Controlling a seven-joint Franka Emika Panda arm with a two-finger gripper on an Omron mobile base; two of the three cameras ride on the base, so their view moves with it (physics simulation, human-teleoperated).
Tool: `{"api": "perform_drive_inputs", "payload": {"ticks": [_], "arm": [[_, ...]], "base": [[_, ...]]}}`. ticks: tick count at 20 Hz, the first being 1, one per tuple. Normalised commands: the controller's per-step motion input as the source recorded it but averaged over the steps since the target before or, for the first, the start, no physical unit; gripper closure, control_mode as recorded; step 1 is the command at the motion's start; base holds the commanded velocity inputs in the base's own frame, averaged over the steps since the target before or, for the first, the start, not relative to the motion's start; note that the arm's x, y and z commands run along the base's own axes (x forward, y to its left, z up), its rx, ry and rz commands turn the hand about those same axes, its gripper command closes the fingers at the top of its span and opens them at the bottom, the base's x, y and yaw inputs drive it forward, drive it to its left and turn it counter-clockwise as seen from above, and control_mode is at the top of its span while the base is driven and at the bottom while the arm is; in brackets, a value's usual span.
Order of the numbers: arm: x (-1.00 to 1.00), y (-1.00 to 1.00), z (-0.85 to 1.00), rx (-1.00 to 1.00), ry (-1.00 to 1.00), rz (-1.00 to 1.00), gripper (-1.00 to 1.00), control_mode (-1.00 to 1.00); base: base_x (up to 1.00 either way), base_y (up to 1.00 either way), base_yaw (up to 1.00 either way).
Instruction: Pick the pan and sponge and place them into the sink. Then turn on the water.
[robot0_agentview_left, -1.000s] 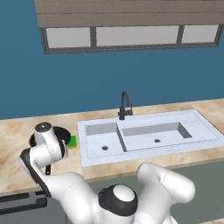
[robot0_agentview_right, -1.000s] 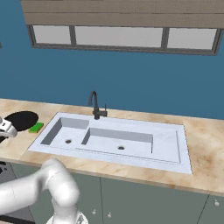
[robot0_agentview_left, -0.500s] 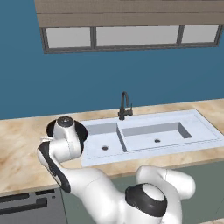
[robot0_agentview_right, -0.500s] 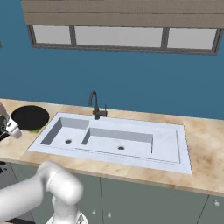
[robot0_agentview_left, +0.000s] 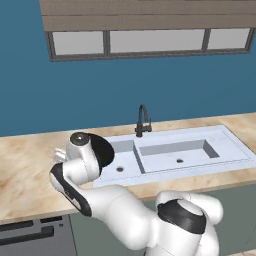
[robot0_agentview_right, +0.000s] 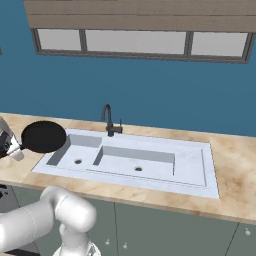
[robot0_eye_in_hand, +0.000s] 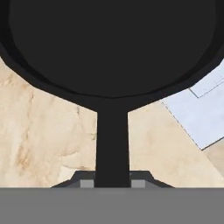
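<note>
Currently the gripper (robot0_eye_in_hand: 112, 183) is clamped tight on the pan (robot0_eye_in_hand: 109, 48) handle, jaws closed on either side of the thin black shaft at the bottom of the hand view. Handle runs straight up from the fingers into the round black body, which fills the upper half of that view.

Pan (robot0_agentview_right: 44, 136) is lifted off the counter (robot0_agentview_right: 240, 165), hanging over the sink's left edge, dish partly over the rim and the left basin. From the left base camera the pan (robot0_agentview_left: 102, 150) sits right behind the arm's wrist, mostly covered by it, next to the left basin.

Sink (robot0_agentview_left: 235, 150) is dry, both drains visible, no stream from the black gooseneck faucet (robot0_agentview_left: 143, 120). Faucet (robot0_agentview_right: 109, 120) stands at the back rim between the basins.

Beige counter and a corner of the sink rim (robot0_eye_in_hand: 197, 113) show under the pan.
</note>
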Motion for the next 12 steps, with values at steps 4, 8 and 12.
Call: {"api": "perform_drive_inputs", "payload": {"ticks": [4,8,12], "arm": [[0.04,-0.17,0.47,0.14,0.04,-0.27,1.0,-1.0],[0.04,-0.17,0.54,0.2,0.06,-0.27,1.0,-1.0],[0.1,-0.14,0.38,0.24,0.12,-0.26,1.0,-1.0]], "base": [[0.0,0.0,0.0],[0.0,0.0,0.0],[0.0,0.0,0.0]]}}
